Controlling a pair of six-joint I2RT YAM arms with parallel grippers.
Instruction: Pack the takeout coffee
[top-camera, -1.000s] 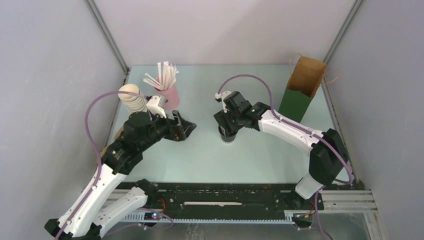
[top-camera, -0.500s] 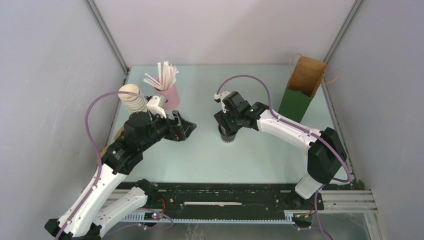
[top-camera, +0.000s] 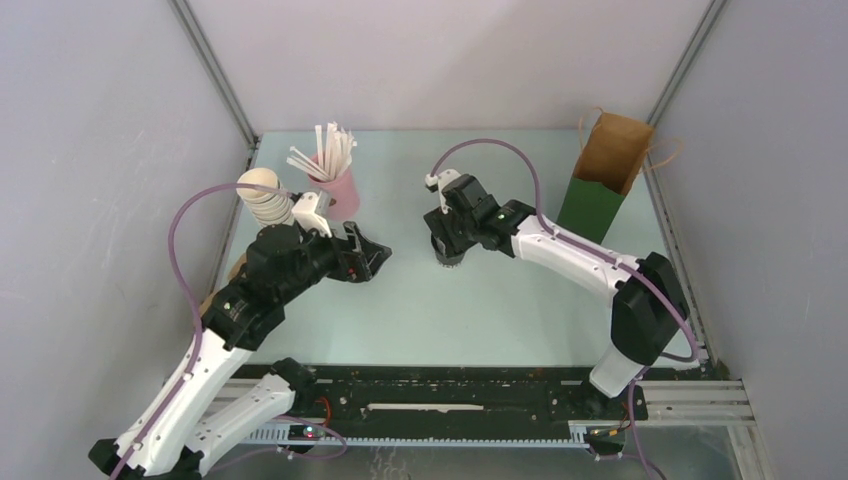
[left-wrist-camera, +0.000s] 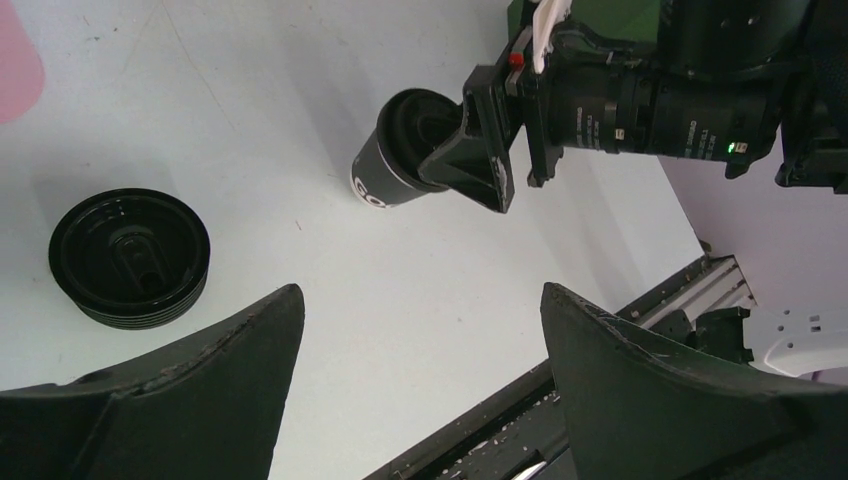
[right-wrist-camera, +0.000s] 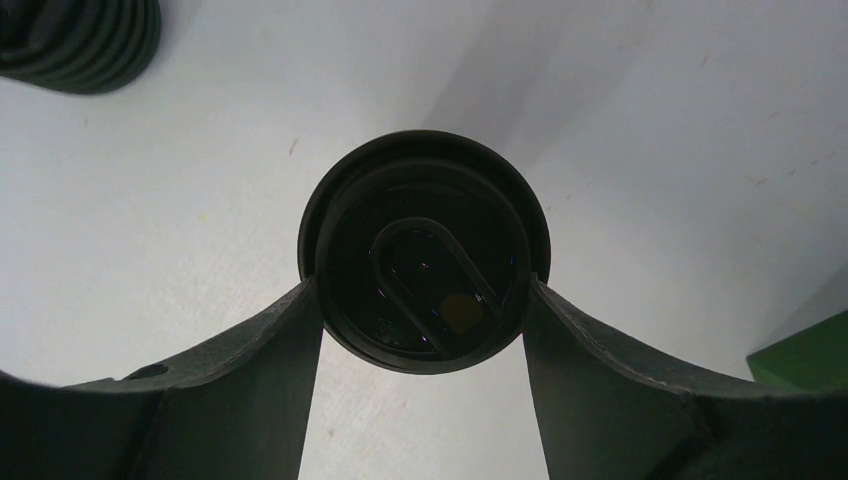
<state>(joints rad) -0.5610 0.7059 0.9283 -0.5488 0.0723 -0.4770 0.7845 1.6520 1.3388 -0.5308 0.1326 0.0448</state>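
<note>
The takeout coffee is a small dark paper cup with a black lid, near the middle of the table. My right gripper is shut on it, one finger against each side of the lid. In the left wrist view the cup leans under the right gripper's fingers. The brown and green paper bag stands upright at the back right, apart from the cup. My left gripper hangs open and empty to the left of the cup, its jaws wide apart.
A squat stack of black lids lies on the table near my left gripper. A stack of cream cups and a pink holder of white sticks stand at the back left. Grey walls enclose the table.
My right gripper's fingers have closed onto the coffee's lid, and gripper and cup have shifted slightly back and to the left. The left arm has stayed still.
</note>
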